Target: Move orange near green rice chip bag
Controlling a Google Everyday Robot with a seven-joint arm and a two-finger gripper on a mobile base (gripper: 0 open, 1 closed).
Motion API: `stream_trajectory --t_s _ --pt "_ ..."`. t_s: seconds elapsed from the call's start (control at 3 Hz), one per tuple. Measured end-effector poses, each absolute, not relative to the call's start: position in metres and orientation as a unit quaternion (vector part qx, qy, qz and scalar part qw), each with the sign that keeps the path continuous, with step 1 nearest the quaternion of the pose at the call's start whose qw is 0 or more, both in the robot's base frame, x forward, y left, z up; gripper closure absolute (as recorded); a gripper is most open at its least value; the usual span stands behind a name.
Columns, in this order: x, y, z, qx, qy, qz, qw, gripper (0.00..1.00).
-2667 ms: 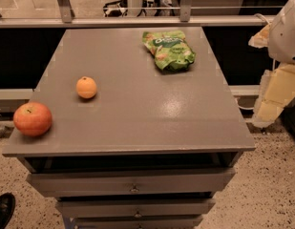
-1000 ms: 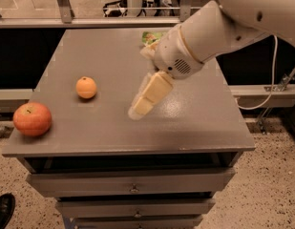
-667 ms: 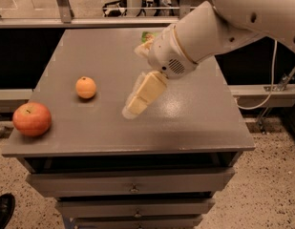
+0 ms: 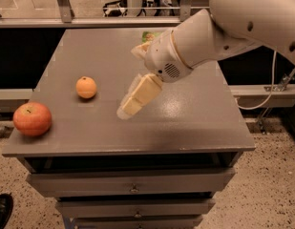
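The orange (image 4: 86,87) is small, round and yellow-orange, and lies on the left part of the grey table (image 4: 194,118). My gripper (image 4: 131,82) hangs over the table's middle, to the right of the orange and apart from it. It is open and empty, with one cream finger (image 4: 136,97) pointing down and left towards the table. The green rice chip bag (image 4: 149,34) lies at the table's far edge. It is almost wholly hidden behind my arm, and only a green corner shows.
A larger red-orange apple (image 4: 32,119) sits at the table's front left corner. The table tops a cabinet with drawers (image 4: 132,185). My white arm (image 4: 242,18) reaches in from the upper right. A rail (image 4: 89,20) runs behind the table.
My arm came in from the right edge over the table, covering the bag. The gripper moved left and down towards the orange. The orange and apple have not moved.
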State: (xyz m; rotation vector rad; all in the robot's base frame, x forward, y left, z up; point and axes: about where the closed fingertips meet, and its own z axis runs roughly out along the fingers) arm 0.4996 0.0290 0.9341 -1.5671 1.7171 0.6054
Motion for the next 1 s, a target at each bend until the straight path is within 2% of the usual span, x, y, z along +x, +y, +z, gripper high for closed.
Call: stream_trajectory --t_s 0.33,0.67,1.0 --pt "0.522 0.057 0.911 -0.592 0.658 0.261 0.386 0.0" --pt "0.577 0.086 0.886 -0.549 0.661 0.279 0.429 0.0" --pt "0.604 0.103 0.878 -0.528 0.661 0.289 0.448 0.0"
